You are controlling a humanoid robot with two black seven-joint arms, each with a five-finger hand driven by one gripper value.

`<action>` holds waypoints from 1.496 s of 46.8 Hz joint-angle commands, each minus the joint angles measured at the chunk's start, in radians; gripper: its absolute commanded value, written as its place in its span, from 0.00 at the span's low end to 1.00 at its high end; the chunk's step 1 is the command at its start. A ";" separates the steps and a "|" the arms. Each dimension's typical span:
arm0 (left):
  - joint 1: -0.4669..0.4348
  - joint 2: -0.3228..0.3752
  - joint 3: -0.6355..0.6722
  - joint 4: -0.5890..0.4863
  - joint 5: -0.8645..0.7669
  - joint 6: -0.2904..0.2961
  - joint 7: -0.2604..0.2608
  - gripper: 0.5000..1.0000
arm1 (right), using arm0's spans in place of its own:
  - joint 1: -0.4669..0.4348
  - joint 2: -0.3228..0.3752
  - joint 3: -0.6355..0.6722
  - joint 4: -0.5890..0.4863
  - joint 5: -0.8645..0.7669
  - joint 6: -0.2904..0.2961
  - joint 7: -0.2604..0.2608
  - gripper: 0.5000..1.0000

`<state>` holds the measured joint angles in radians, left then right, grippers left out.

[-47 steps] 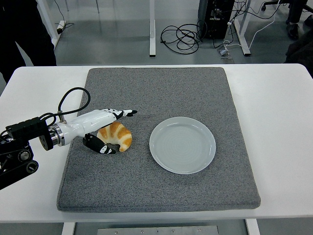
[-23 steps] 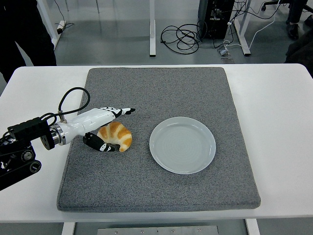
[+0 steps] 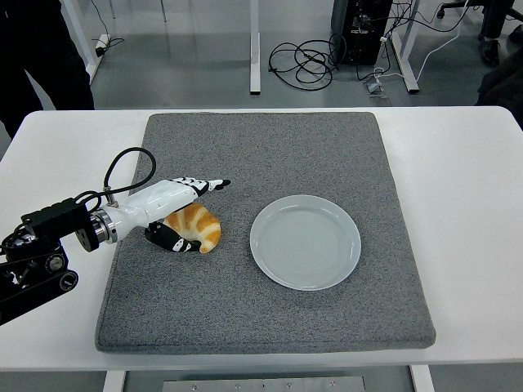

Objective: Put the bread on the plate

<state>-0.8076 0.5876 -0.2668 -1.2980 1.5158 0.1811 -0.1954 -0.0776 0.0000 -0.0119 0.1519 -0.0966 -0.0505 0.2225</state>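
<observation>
the white table [image 3: 466, 204] fills most of the view, its near edge running along the bottom. a large grey felt-like mat [image 3: 270, 286] lies on it, covering the middle and leaving bare white margins to the left and right.

beyond the far edge, a person in dark clothing [image 3: 37, 49] stands at the top left corner, and a tangle of black cables [image 3: 302, 61] lies on the floor between white table legs.

the left arm [image 3: 41, 245], black with a loop of black cable over the wrist, comes in from the left edge and reaches over the mat's left side. the pale round plate [image 3: 305, 242] sits on the mat right of centre, with nothing on it.

the left hand [image 3: 167, 212], white with black fingertips, is at the croissant: the long fingers [image 3: 204, 185] stretch out together over its far side, pointing right, while the thumb [image 3: 176, 241] curls in against its near left side. the hand is open around the pastry from 2 sides, not gripping it.

the croissant [image 3: 200, 226], golden with pale stripes, rests on the mat just left of the plate, apart from its rim.
</observation>
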 commanded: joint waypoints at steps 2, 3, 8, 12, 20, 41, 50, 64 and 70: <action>-0.001 0.003 0.000 0.000 0.000 0.000 0.001 0.94 | -0.001 0.000 0.000 0.000 0.000 0.000 0.000 1.00; -0.001 0.003 0.000 0.000 0.000 0.000 0.001 0.94 | 0.001 0.000 0.000 0.000 0.000 0.000 0.000 1.00; -0.002 0.003 0.000 0.000 0.000 0.006 -0.001 0.94 | 0.001 0.000 0.000 0.000 0.000 0.000 0.000 1.00; 0.001 0.003 0.001 0.000 0.001 0.018 -0.001 0.94 | -0.001 0.000 0.000 0.000 0.000 0.000 0.000 1.00; 0.005 0.000 0.001 0.006 0.027 0.023 0.001 0.93 | 0.001 0.000 0.000 0.000 0.000 0.000 0.000 1.00; 0.004 0.000 0.029 0.020 0.040 0.023 -0.001 0.49 | 0.001 0.000 0.000 0.000 0.000 0.000 0.000 1.00; -0.005 0.000 0.029 0.020 0.035 0.021 -0.006 0.00 | 0.001 0.000 0.000 0.000 0.000 0.000 0.000 1.00; -0.113 0.012 0.028 0.017 -0.012 0.009 -0.073 0.00 | 0.001 0.000 0.000 0.000 0.000 0.000 0.000 1.00; -0.211 0.046 0.026 0.016 -0.019 -0.031 -0.076 0.00 | -0.001 0.000 0.001 0.000 0.000 0.000 0.000 1.00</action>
<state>-0.9767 0.6162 -0.2393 -1.2822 1.5016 0.1703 -0.2715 -0.0772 0.0000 -0.0121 0.1519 -0.0966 -0.0507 0.2222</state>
